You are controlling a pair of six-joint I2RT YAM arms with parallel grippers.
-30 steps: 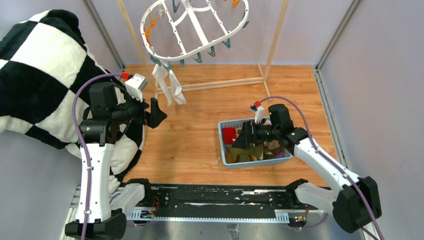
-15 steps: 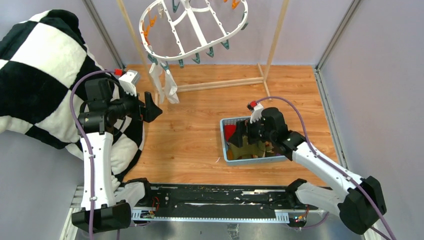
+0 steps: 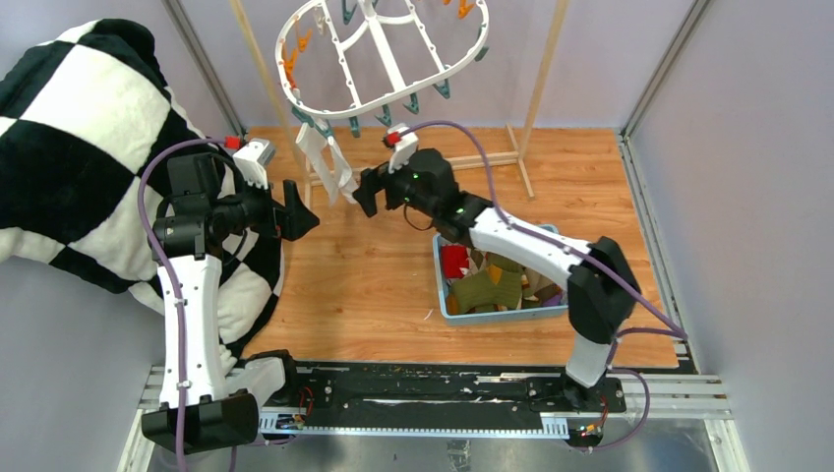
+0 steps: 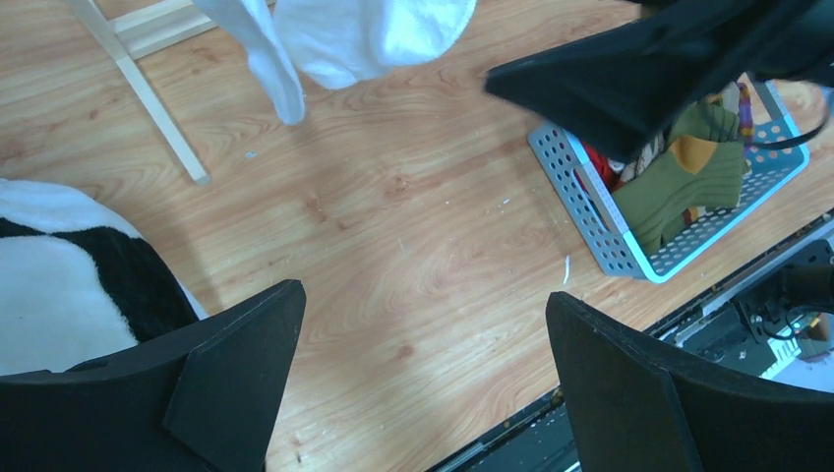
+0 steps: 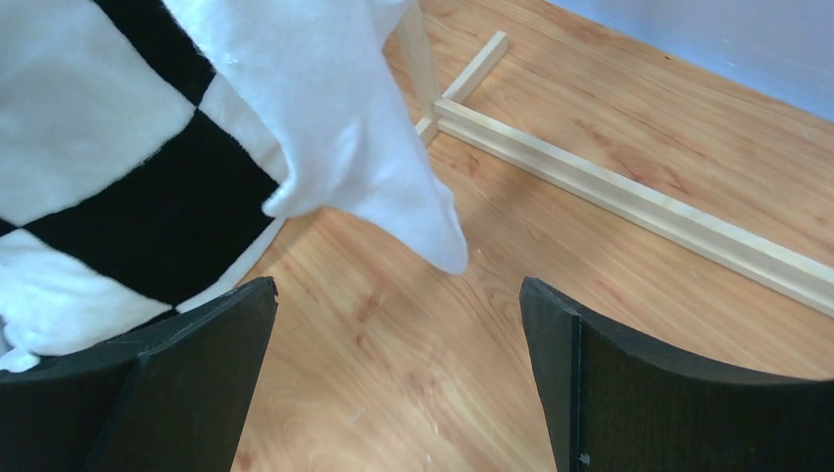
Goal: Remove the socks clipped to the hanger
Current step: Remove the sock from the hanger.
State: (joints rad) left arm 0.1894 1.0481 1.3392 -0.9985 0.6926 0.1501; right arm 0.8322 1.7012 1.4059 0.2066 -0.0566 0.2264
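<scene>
top: high overview | wrists: close, downward | shared by 3: white socks (image 5: pixel 344 118)

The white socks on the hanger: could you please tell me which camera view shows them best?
Top external: the white socks hang full-length from the hanger. Left wrist catches only their toes; right wrist shows one lower part, top cropped.

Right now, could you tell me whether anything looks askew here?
The white oval plastic hanger hangs tilted, low at its left rim, where white fabric socks dangle. The black-and-white checked blanket spills onto the wooden table.

Wooden table (image 3: pixel 374 285): basket (image 3: pixel 439 280), blanket (image 3: pixel 79 128), rack (image 3: pixel 492 157)
</scene>
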